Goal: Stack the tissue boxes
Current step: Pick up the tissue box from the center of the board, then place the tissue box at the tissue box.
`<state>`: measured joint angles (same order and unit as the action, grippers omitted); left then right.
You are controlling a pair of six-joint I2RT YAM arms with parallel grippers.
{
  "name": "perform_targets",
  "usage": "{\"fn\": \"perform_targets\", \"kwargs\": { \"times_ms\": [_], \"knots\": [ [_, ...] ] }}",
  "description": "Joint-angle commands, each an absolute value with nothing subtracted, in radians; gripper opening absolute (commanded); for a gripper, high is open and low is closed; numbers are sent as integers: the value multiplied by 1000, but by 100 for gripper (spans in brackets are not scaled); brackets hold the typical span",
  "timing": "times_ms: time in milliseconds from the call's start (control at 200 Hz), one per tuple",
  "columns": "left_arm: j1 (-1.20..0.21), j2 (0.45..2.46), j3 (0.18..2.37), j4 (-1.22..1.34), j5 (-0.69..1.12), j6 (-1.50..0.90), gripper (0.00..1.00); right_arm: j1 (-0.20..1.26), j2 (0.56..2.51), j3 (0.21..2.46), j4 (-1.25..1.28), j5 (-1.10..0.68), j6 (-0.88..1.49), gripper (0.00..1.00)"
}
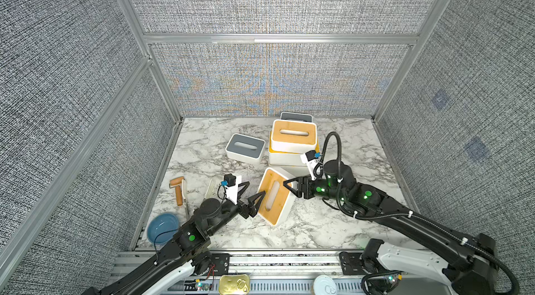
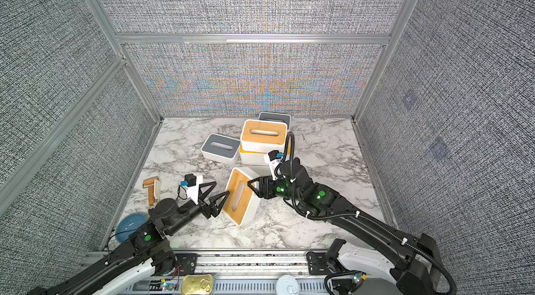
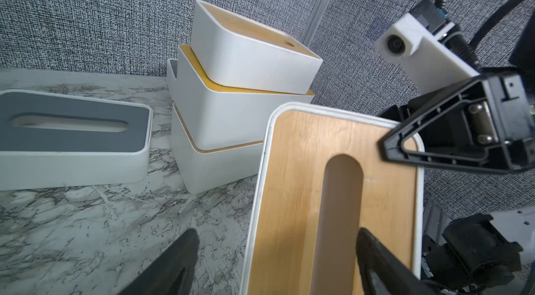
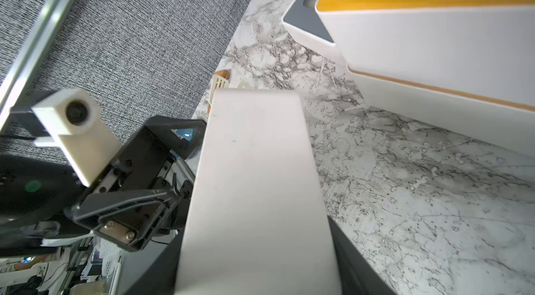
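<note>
The left arm (image 1: 202, 216) and right arm (image 1: 405, 216) are black with white bases and green lights. The left claw (image 1: 256, 187) and right claw (image 1: 288, 186) have open-framed triangular black fingers (image 3: 389, 147). A ribbed cable (image 1: 333, 133) runs along the right arm.

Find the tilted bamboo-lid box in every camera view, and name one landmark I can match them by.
In a top view: tilted box low centre, just in front of the stack.
In a top view: tilted box left of centre, in front of the stack.
Left wrist: tilted box close up, lid facing the camera.
Right wrist: tilted box close up, only its white side showing.
Shared landmark: the stack, also in both wrist views.
</note>
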<state>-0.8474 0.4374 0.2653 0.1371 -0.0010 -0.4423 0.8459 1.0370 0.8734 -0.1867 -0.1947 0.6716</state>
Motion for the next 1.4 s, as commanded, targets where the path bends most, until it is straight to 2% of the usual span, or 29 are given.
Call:
{"fn": "perform_targets", "kwargs": {
  "times_ms": [0,240,505,680,800,865,1055,1210,1396],
  "knots": [
    [-850,359,259,41,-13,-475,90,846,1010,960,-142,-138,710,2],
    [-851,215,221,21,-43,-481,90,775,1116,1225,-184,-88,799,0],
    [-851,281,233,137,-15,-497,90,628,1157,1287,-41,-71,965,0],
    [-851,432,451,-6,-29,-564,90,537,1167,1285,28,-58,1057,0],
    [-851,537,651,-144,-52,-526,93,478,1186,1267,70,-59,1101,0],
    [-851,588,764,-217,-93,-484,99,454,1199,1257,86,-60,1118,0],
    [-851,668,939,-286,-192,-250,99,403,1241,1184,206,-86,1193,0],
    [-851,638,885,-243,-264,-168,99,397,1259,1104,307,-62,1244,0],
    [-810,572,735,-149,-243,-180,99,403,1275,1028,377,-47,1282,0]
  ]
}}
